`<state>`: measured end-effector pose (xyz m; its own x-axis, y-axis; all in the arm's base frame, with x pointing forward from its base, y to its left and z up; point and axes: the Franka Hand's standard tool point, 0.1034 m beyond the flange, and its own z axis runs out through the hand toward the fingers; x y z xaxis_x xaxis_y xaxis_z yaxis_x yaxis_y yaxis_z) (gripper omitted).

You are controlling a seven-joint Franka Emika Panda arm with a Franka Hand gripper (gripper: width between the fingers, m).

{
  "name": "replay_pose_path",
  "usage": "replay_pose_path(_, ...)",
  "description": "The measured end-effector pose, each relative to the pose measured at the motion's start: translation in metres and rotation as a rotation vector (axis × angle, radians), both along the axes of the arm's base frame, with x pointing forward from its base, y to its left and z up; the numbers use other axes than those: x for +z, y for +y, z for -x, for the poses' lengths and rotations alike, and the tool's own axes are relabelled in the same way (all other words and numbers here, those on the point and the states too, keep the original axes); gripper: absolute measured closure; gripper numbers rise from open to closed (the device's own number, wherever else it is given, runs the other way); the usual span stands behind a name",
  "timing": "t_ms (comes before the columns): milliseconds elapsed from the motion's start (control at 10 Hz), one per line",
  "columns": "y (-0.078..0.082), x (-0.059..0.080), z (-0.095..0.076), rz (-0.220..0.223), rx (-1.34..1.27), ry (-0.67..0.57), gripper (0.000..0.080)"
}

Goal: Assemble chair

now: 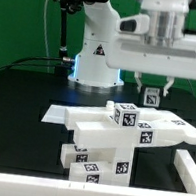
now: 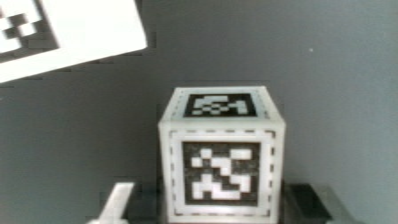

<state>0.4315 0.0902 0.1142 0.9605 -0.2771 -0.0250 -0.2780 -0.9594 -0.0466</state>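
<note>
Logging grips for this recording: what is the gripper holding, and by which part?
The gripper holds a small white tagged block, its fingers on two opposite side faces near one end.

1. Behind my bench hung a flat green backdrop (image 1: pixel 22 10), filling the rear of the exterior view.
2. The table (image 1: pixel 26 91) under me was black and matte, lit evenly from above.
3. White rails (image 1: pixel 190 164) bordered the table at the exterior view's left, right and near edge.
4. Black cables (image 1: pixel 46 58) trailed across the far edge.
</note>
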Motion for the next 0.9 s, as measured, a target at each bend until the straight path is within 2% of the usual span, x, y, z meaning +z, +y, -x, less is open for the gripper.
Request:
replay_pose_path(200,-0.02,0.03,-0.011,-0.003,0.027,0.001,0.0518)
replay_pose_path(300,-0.038,0.053,-0.034,0.008,0.072,-0.024,0.0518)
replay_pose_path(400,-0.046,0.068,-0.059,0.028,0.096,-0.071,0.0518)
replay_pose_path(700,-0.046,0.065,-0.058,0.028,0.09,-0.07,0.0518)
replay_pose_path(800,-0.048,0.063,-0.06,0.039,0.117,-0.076,0.0518)
replay_pose_path(900,-0.055,0.057,-0.07,0.071,0.161,-0.084,0.0518)
